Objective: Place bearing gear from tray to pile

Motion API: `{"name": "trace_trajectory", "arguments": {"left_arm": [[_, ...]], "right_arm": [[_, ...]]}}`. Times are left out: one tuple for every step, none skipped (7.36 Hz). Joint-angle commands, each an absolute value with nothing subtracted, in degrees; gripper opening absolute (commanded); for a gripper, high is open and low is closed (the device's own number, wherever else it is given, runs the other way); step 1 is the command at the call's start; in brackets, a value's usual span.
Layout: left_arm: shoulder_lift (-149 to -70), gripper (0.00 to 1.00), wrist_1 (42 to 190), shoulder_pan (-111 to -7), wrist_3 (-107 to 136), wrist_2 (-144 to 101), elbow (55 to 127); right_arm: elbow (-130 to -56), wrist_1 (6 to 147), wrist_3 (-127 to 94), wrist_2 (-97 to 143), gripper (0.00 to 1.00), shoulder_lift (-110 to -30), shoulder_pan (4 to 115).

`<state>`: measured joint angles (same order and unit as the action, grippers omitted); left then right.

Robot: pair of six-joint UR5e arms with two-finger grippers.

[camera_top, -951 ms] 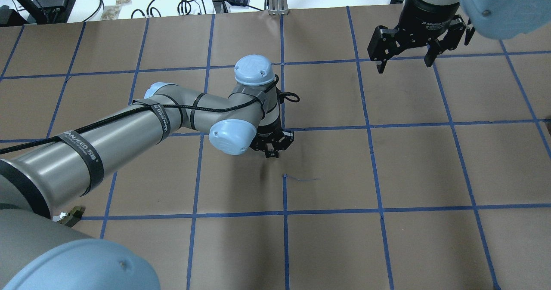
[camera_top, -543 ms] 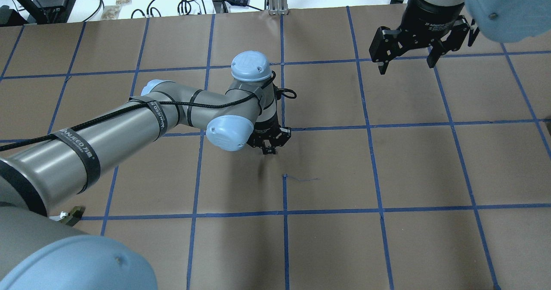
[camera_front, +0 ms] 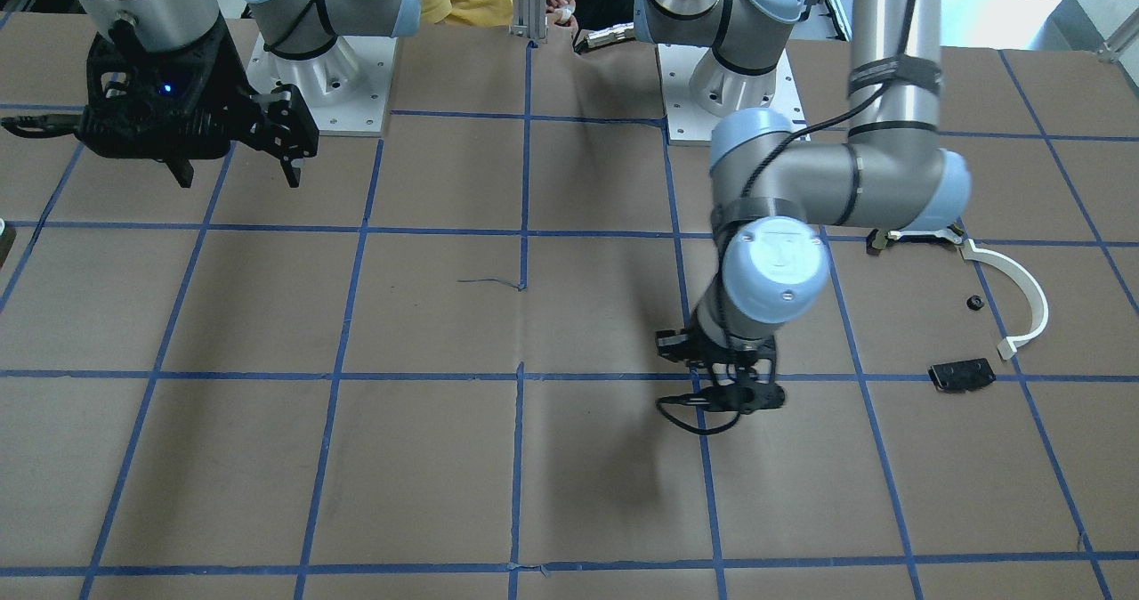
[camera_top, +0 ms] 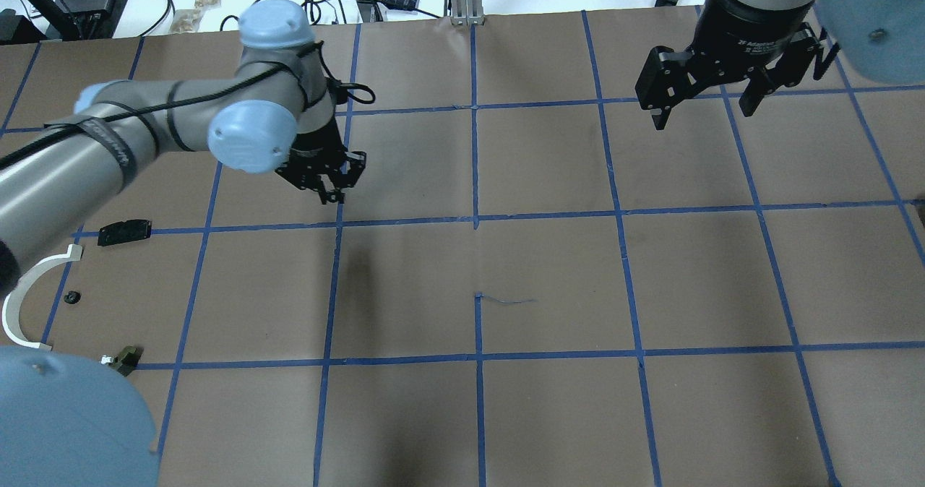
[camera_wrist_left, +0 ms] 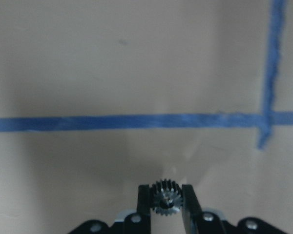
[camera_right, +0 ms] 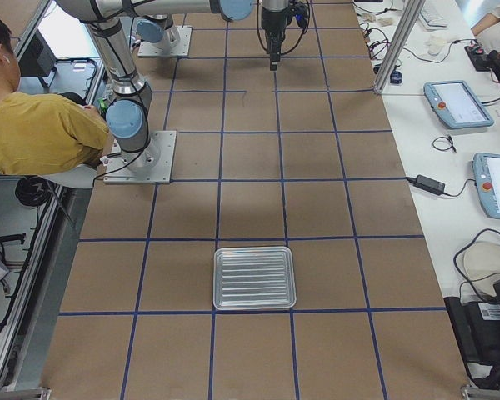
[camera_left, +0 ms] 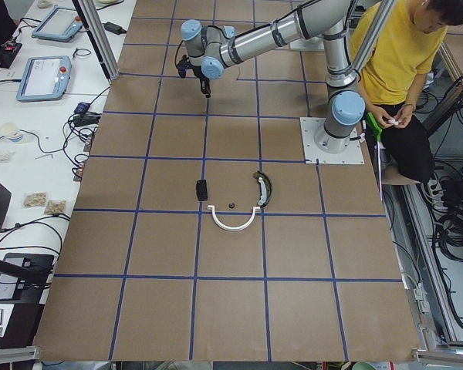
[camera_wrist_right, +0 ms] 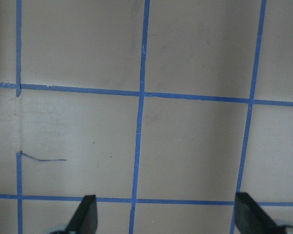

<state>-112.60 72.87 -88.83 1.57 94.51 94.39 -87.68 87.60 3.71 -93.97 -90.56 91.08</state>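
Observation:
My left gripper [camera_wrist_left: 166, 201] is shut on a small toothed metal bearing gear [camera_wrist_left: 166, 199] and holds it above the brown table, near a blue tape line. In the overhead view the left gripper [camera_top: 334, 194] is right of the pile. The pile holds a white curved strip [camera_top: 18, 295], a flat black plate [camera_top: 124, 232], an olive-and-black piece [camera_top: 127, 357] and a small black part [camera_top: 71, 298]. My right gripper [camera_top: 702, 113] is open and empty at the far right. The metal tray [camera_right: 254, 277] shows whole only in the exterior right view.
Blue tape lines [camera_top: 475, 220] form a grid on the brown table. Cables and boxes [camera_top: 325, 3] lie beyond the far edge. A person in yellow [camera_left: 393, 69] sits behind the robot bases.
My left arm has swung left and farther away across the table with the gear, from the middle toward the pile's side. The right gripper has shifted slightly right.

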Motion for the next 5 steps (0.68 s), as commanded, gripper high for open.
{"name": "trace_trajectory", "arguments": {"left_arm": [[-110.22,0.0,76.46,-72.94,-17.83,97.64,93.51],[-110.13,0.0,76.38,-65.38,-25.85,97.65,93.6],[-110.13,0.0,76.46,-59.3,-32.1,97.56,94.82],[-111.08,0.0,75.42,-54.8,-33.99,97.73,96.75],[-112.31,0.0,72.36,-52.58,-34.19,98.17,97.81]], "right_arm": [[-90.78,86.48,4.56,-94.04,1.0,-93.42,91.41],[-91.92,87.27,4.14,-94.57,1.0,-93.86,91.41],[-90.72,88.93,4.65,-94.4,1.0,-93.43,90.28],[-90.01,89.55,4.4,-94.48,1.0,-93.86,90.26],[-89.57,88.95,4.22,-91.87,1.0,-95.61,90.35]]}}
